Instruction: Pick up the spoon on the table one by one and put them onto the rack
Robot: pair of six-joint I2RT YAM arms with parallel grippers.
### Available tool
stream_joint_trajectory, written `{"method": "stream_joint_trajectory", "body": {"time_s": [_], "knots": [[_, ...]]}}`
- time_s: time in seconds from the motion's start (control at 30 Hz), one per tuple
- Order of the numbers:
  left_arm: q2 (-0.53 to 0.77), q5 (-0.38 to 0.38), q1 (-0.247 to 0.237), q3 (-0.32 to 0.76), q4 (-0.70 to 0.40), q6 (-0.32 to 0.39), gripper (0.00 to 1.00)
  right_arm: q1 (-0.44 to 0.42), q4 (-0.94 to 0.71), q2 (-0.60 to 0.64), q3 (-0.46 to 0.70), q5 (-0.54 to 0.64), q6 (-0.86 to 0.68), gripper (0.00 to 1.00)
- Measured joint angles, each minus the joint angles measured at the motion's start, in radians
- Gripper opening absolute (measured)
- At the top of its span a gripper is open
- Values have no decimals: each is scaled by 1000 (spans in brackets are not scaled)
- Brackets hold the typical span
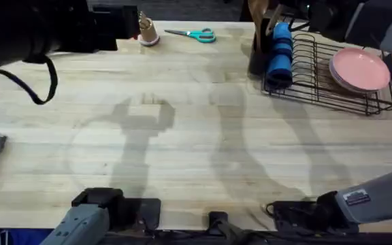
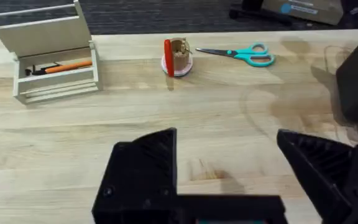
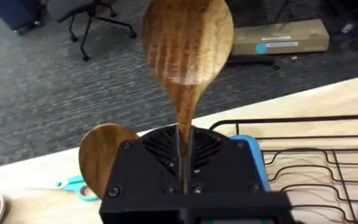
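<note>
Right wrist view: right claw [image 3: 184, 180] clenched on spoon [image 3: 187, 59], bowl up, above rack [image 3: 303, 155]
Left claw [image 2: 229, 168]: released, over desk [image 2: 166, 112]
Advice: lower handle straight into holder

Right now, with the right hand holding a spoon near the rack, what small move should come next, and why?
Probably lower the right hand a little, then open it. It is shut on the handle of the spoon, bowl up, beside a second spoon and close to the black utensil holder of the rack, so the spoon seems not yet released.
</note>
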Motion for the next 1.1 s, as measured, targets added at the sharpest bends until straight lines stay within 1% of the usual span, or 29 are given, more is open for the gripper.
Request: {"method": "stream_joint_trajectory", "body": {"time_s": [0.23, 0.37, 0.73, 0.87, 1.1], "knots": [[0, 0, 0, 0, 0, 0, 993, 0, 7, 16, 0, -28, -45, 36], [0, 0, 0, 0, 0, 0, 993, 0, 22, 34, 0, -28, -72, 36], [3, 0, 0, 0, 0, 0, 993, 0, 46, 35, -1, -33, -109, 37], [22, 0, 0, 0, 3, 0, 993, 3, 92, 35, -2, -33, -114, 37], [59, 0, 0, 0, 2, 0, 993, 4, 97, 36, -2, -33, -116, 37]]}}
